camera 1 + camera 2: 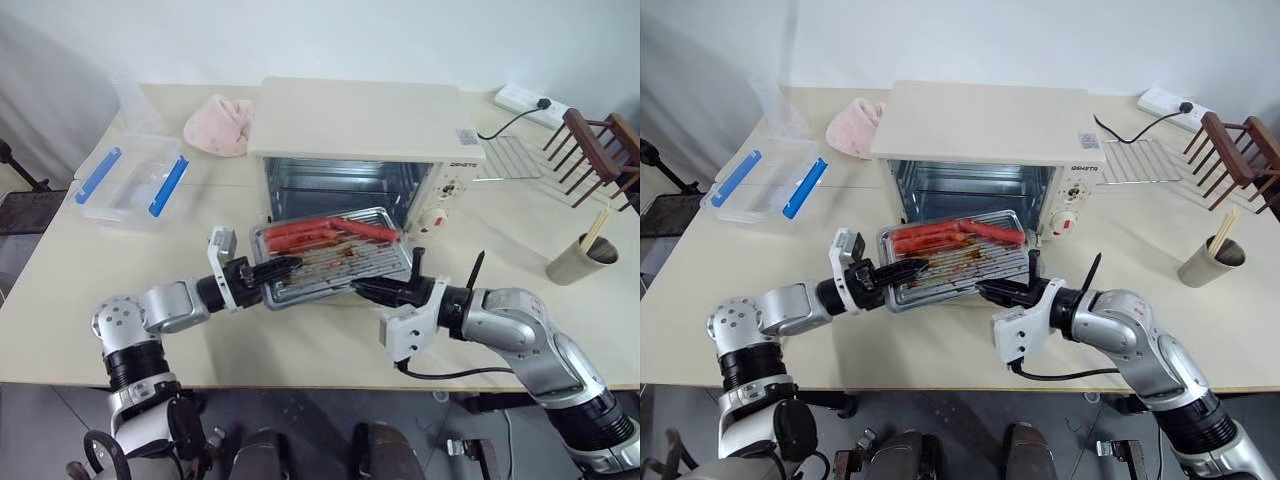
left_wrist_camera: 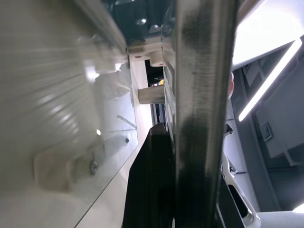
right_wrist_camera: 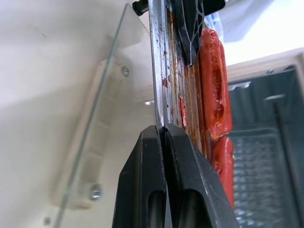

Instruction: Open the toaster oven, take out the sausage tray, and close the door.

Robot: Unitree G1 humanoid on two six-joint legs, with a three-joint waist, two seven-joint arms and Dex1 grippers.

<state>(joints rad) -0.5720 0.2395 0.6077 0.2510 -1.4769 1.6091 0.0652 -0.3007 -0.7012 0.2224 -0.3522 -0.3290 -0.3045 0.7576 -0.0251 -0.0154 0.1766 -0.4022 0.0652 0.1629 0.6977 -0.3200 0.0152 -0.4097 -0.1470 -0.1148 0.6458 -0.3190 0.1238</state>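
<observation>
The cream toaster oven [image 1: 360, 120] stands open at the table's middle. Its glass door [image 3: 57, 118] lies folded down in front, under the sausage tray [image 1: 335, 268]. The shiny tray, with several red sausages [image 1: 330, 230] on its wire rack, hangs just outside the oven mouth, tilted a little. My left gripper [image 1: 288, 266] is shut on the tray's left rim [image 2: 204, 95]. My right gripper [image 1: 362, 290] is shut on the tray's front right rim, and the right wrist view shows its fingers [image 3: 142, 175] pinching the metal edge.
A clear plastic box with blue clips [image 1: 130, 180] sits at the left and a pink cloth [image 1: 220, 125] behind it. To the right are a wire rack [image 1: 515, 160], a wooden rack [image 1: 600, 145], a cup of chopsticks [image 1: 580, 260] and a power strip [image 1: 530, 100].
</observation>
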